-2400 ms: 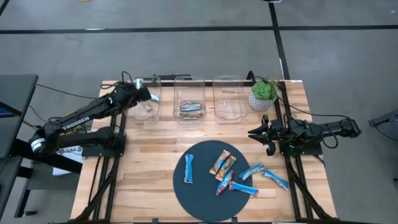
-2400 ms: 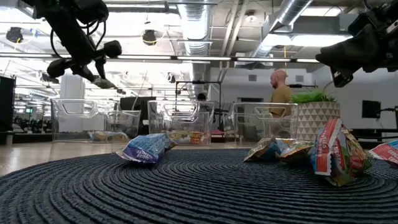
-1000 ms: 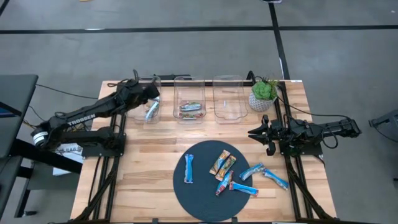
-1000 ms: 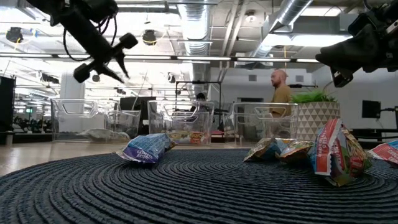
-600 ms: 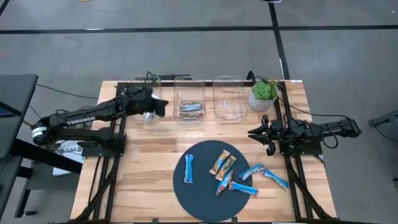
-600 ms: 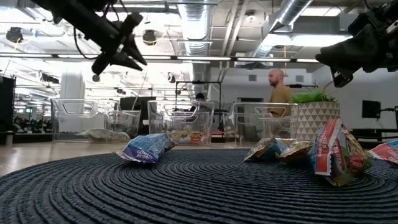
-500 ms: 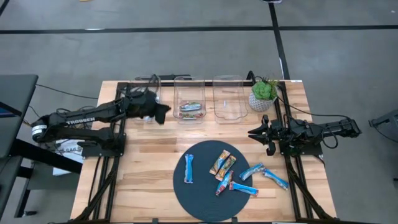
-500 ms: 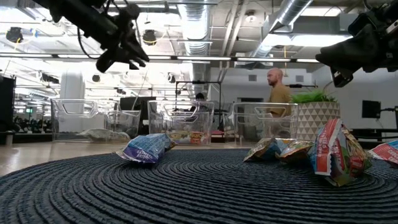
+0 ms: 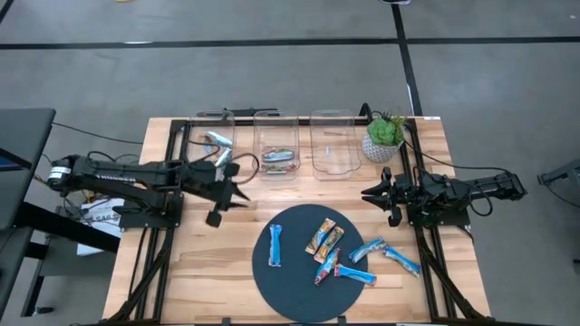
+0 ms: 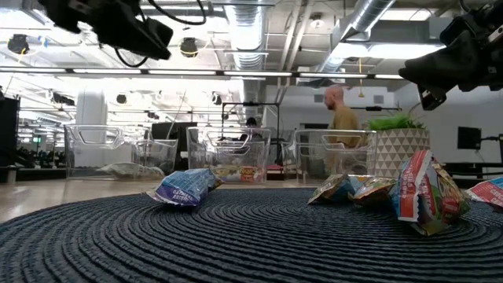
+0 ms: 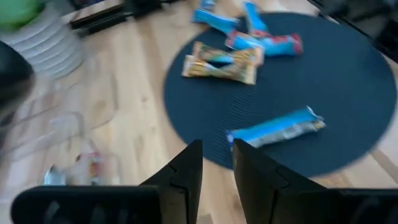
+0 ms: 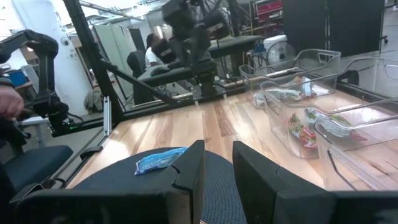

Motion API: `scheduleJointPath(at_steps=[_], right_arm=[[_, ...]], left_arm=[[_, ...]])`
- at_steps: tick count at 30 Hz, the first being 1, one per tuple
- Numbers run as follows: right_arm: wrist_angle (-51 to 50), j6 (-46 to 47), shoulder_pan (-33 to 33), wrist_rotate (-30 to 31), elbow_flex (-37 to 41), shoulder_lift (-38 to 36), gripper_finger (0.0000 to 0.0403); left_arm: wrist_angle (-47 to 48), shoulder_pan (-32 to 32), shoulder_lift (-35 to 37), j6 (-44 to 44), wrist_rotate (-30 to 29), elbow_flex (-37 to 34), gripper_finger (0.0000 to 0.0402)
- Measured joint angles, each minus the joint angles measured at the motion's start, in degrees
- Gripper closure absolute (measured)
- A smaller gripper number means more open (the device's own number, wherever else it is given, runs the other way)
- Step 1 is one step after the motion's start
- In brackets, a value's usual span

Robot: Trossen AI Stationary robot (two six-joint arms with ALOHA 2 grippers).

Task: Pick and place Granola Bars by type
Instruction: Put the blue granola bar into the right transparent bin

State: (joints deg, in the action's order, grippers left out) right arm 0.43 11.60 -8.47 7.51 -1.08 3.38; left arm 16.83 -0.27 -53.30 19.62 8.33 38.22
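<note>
From above I see my left claw (image 9: 237, 193) over bare worktop (image 9: 208, 263) between bins (image 9: 275, 145) and mat (image 9: 299, 299), empty; its wrist view shows the fingers slightly parted; right claw (image 9: 374, 196) waits beside the plant (image 9: 384, 136), likewise narrowly parted, empty; bars (image 9: 323, 241) lie on the mat; the low view shows a person (image 10: 341, 130) behind.

Left arm off the bins, bar dropped

Left gripper (image 9: 237, 191), earlier over the far-left bin (image 9: 214, 147) holding a bar, has swung out and now hangs over bare table between the bins and the mat (image 9: 299, 288), empty, fingers a little apart. A blue bar (image 9: 218, 140) now lies in that bin. Background person (image 10: 339, 118) has stepped left.
</note>
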Motion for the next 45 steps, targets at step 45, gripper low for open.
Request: scheduleJointPath(at_steps=[45], right_arm=[[0.0,0.02,-0.02,0.0,0.0,0.0,0.0326]], left_arm=[[4.76,-16.09,-39.08,-84.43,-6.69,21.81,0.0174]])
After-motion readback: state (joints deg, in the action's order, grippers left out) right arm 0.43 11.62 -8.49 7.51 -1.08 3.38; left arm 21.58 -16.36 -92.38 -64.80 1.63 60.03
